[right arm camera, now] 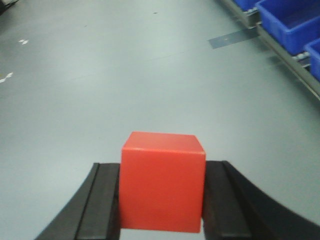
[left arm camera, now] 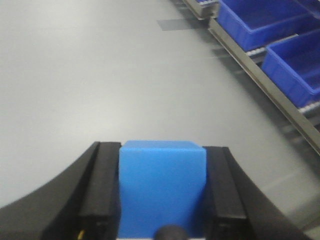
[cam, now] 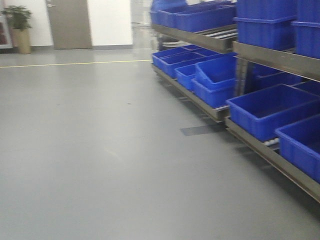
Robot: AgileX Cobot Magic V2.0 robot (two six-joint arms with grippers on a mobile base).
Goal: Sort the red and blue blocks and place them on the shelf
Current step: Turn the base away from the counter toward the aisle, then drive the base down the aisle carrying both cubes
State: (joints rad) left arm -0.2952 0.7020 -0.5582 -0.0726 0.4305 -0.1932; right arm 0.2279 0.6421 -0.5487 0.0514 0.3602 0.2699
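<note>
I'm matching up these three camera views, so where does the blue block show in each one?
Front-facing view: not in it.
Left wrist view: blue block at bottom centre, shut between the left gripper fingers.
Right wrist view: not in it; the right gripper holds the red block.
Shared landmark: dark floor patch beside the shelf.

A warehouse or factory storage hall is indicated. A long brushed-steel storage rack (cam: 275, 59) with white roller tracks (cam: 222, 34) is seen along the right of the front view, loaded on two levels with large blue plastic bins (cam: 272, 107). A wide, smooth grey floor (cam: 100, 150) is crossed at upper left by a painted yellow line (cam: 75, 63), beyond which a plain grey door (cam: 70, 24) is set in a white wall.
</note>
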